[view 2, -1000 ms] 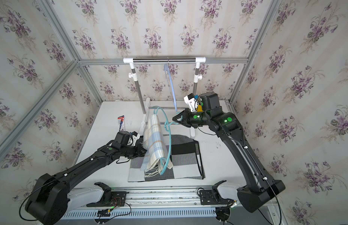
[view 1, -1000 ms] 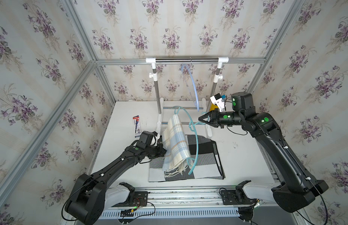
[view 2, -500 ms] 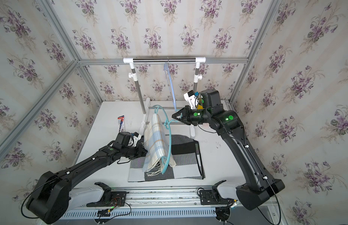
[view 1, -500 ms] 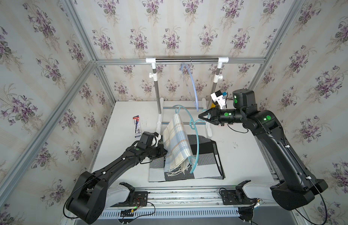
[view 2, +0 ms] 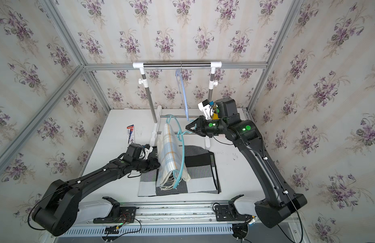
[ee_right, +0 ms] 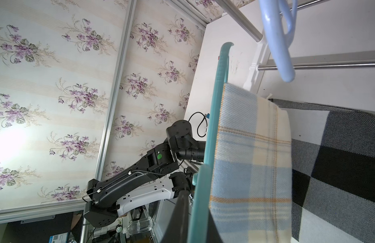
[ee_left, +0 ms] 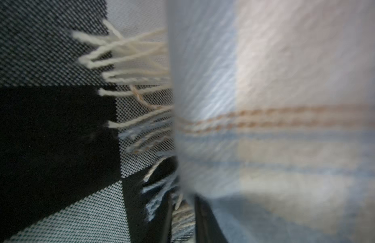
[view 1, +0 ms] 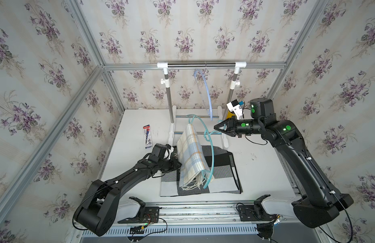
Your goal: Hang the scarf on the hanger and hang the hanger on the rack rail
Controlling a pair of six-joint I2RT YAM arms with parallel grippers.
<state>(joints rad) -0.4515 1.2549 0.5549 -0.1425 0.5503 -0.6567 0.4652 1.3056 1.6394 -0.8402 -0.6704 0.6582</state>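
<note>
- The right gripper (view 1: pixel 217 128) is pressed together on the neck of the teal hanger (view 1: pixel 211 160), holding it up over the checked mat (view 1: pixel 224 160); the scarf (view 1: pixel 192 155) lies draped over that hanger, its fringe hanging down to the mat.
- The left gripper (view 1: pixel 176 165) sits against the scarf's lower edge; in the left wrist view, fringe lies between its dark fingers (ee_left: pixel 205 223), but the picture is blurred and I cannot tell whether they pinch it or stand loose.
- To do this step well, I judge that the left jaws should part fully and draw straight back, so no thread snags and drags the cloth off; the right should level the hanger before lifting, since a smooth bar probably lets wool slide toward the low end.
- Count: two hangers, the teal one and a pale blue hanger (view 1: pixel 207 94) on the rail (view 1: pixel 201 65); one scarf; one mat; one packet (view 1: pixel 147 137) on the table (view 1: pixel 262 168); two grippers.
</note>
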